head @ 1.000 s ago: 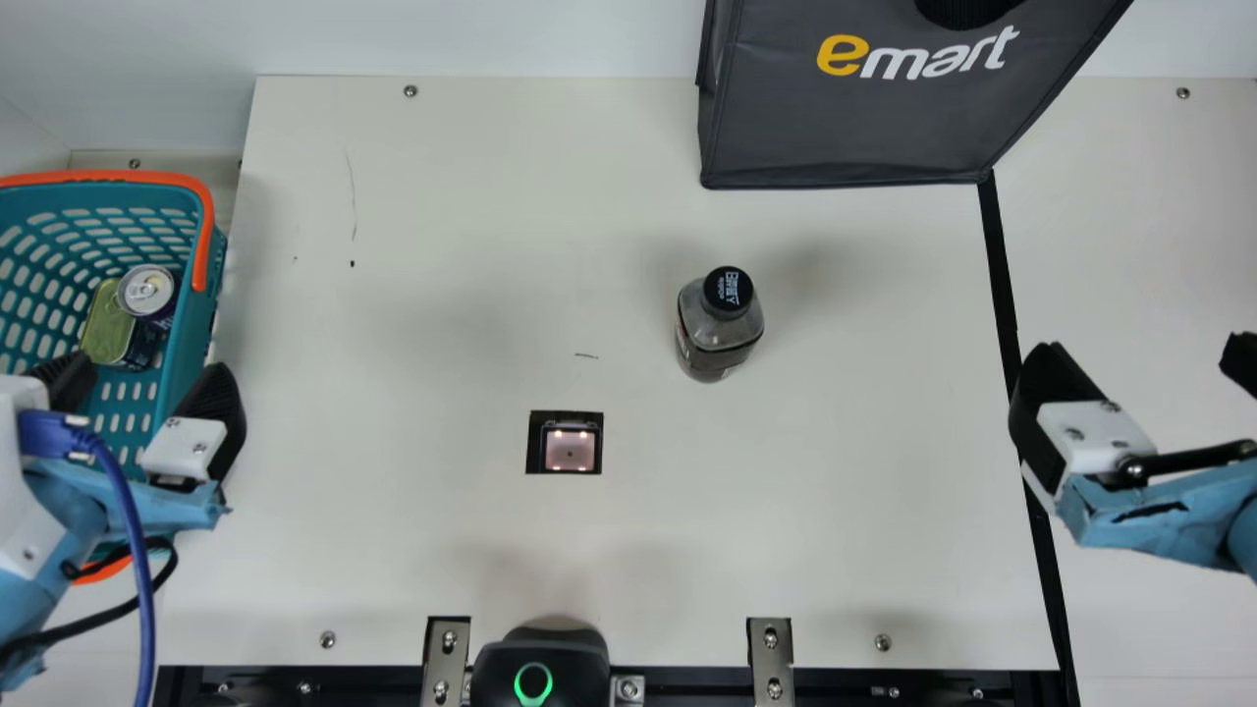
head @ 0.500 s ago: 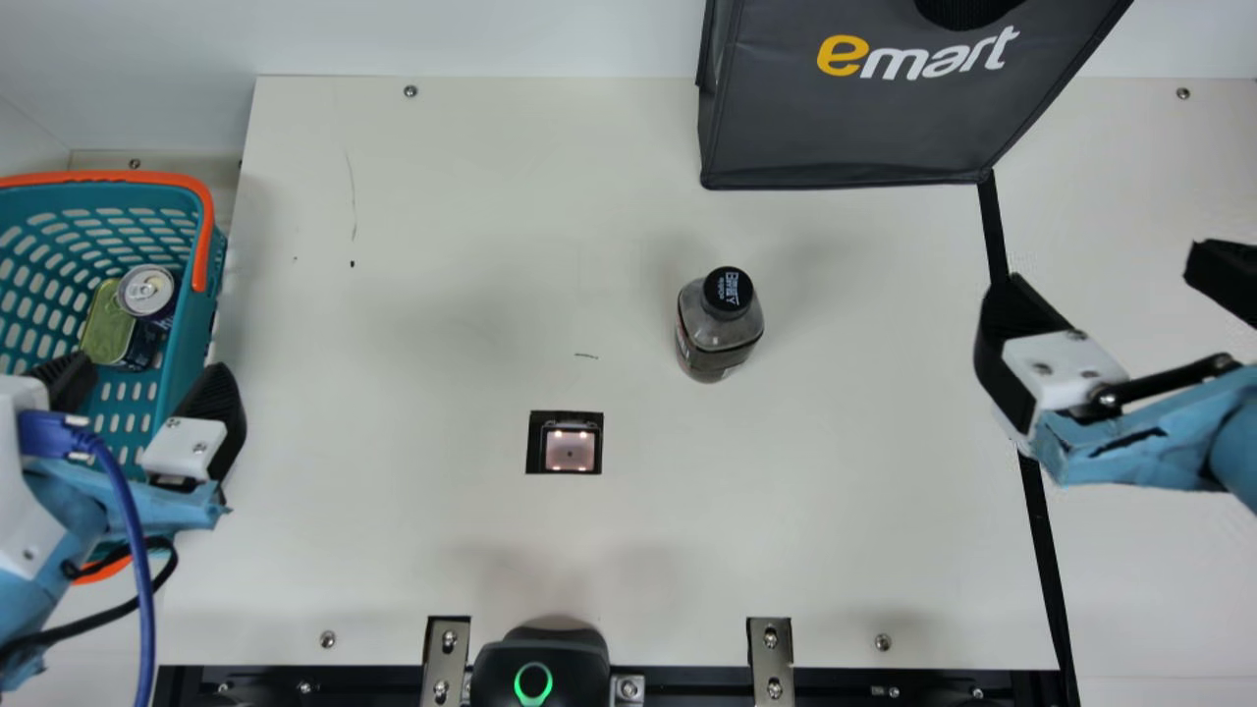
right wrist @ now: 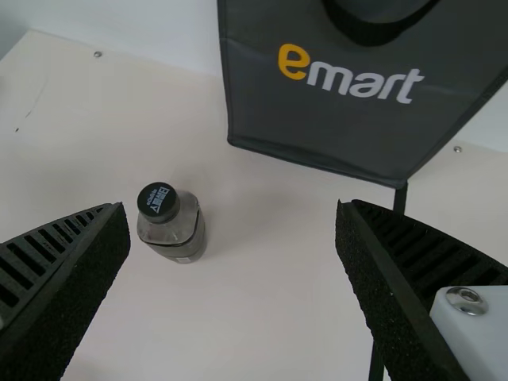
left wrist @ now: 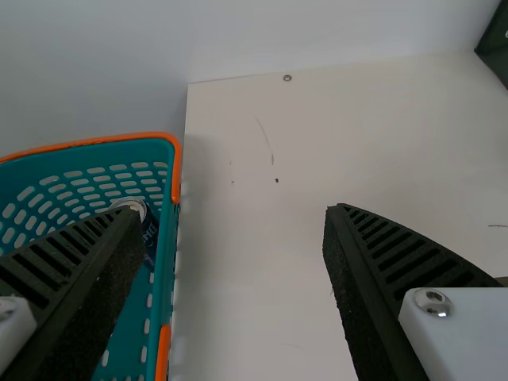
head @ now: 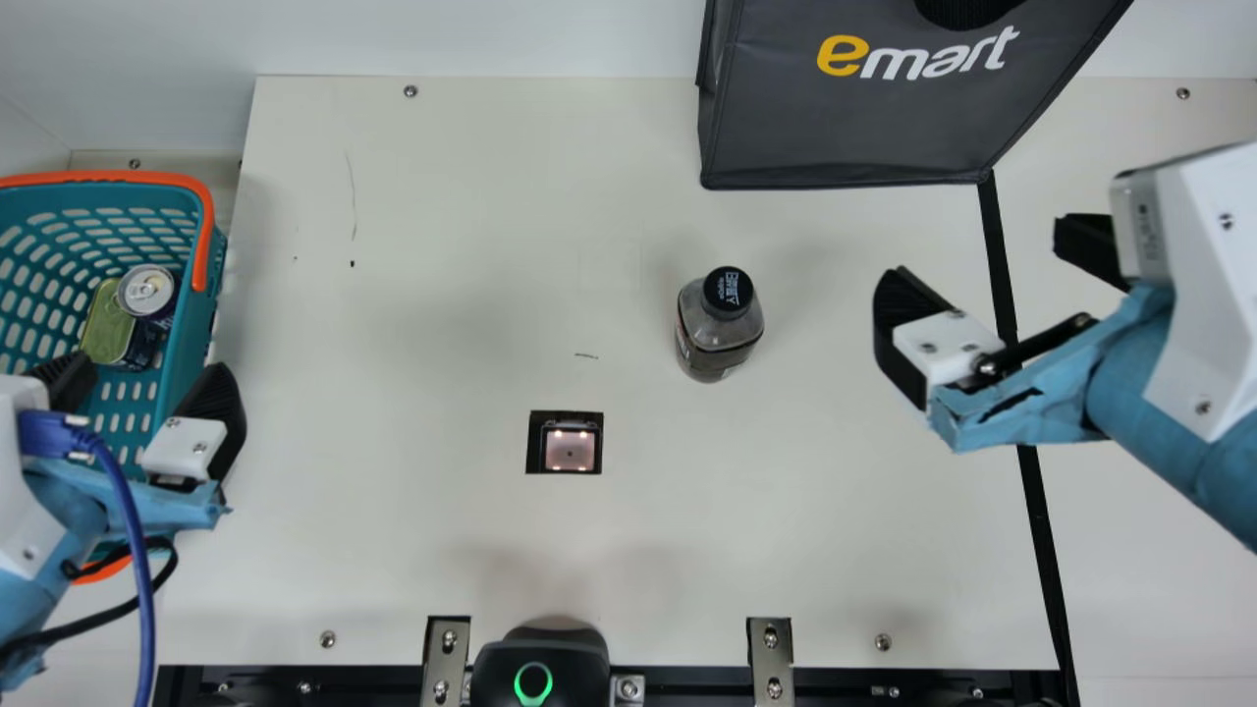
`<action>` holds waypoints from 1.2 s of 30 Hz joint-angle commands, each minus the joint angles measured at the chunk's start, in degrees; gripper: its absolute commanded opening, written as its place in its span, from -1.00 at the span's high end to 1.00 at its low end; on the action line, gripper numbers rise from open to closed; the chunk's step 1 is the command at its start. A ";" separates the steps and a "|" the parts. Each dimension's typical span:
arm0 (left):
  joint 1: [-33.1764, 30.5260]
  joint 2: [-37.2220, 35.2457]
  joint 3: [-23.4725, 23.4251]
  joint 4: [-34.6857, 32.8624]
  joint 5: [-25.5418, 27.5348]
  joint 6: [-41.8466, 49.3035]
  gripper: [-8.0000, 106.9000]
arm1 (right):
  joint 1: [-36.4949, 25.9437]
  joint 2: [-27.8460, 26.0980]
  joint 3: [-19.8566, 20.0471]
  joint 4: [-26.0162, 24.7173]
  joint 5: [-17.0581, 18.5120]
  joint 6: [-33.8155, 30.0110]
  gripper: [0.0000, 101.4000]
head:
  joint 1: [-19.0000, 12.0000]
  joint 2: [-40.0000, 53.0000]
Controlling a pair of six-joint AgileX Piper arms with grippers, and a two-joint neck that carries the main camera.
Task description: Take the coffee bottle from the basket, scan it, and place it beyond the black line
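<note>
The coffee bottle (head: 719, 326), dark-capped, stands upright on the table between the scanner window (head: 570, 447) and the dark bag. My right gripper (head: 982, 257) is open above the black line (head: 1041, 540), to the right of the bottle. In the right wrist view the bottle (right wrist: 171, 226) shows beyond the open right gripper (right wrist: 234, 210), near one finger. My left gripper (head: 157, 373) is open over the near part of the teal basket (head: 187, 344); in the left wrist view the left gripper (left wrist: 234, 210) holds nothing.
A can (head: 147, 292) and a green-topped tin (head: 106, 324) lie in the basket. The dark bag (head: 854, 128) stands at the back right, by the line's far end. A black device with a green ring (head: 535, 678) sits at the near edge.
My right gripper has moved left and toward the back, coming nearer the bottle, with its fingers still apart. The left arm and the bottle have stayed in place.
</note>
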 commanded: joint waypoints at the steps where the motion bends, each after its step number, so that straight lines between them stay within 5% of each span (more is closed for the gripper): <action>1: 0.00 0.00 0.00 0.00 0.00 0.00 -0.71 | 0.90 0.44 0.21 0.20 -0.18 0.01 -0.79 | -0.96 0.09; 36: 0.00 0.00 0.00 0.00 0.00 0.00 -0.71 | 9.45 12.97 2.78 3.30 -6.60 -2.39 -0.79 | -0.96 0.09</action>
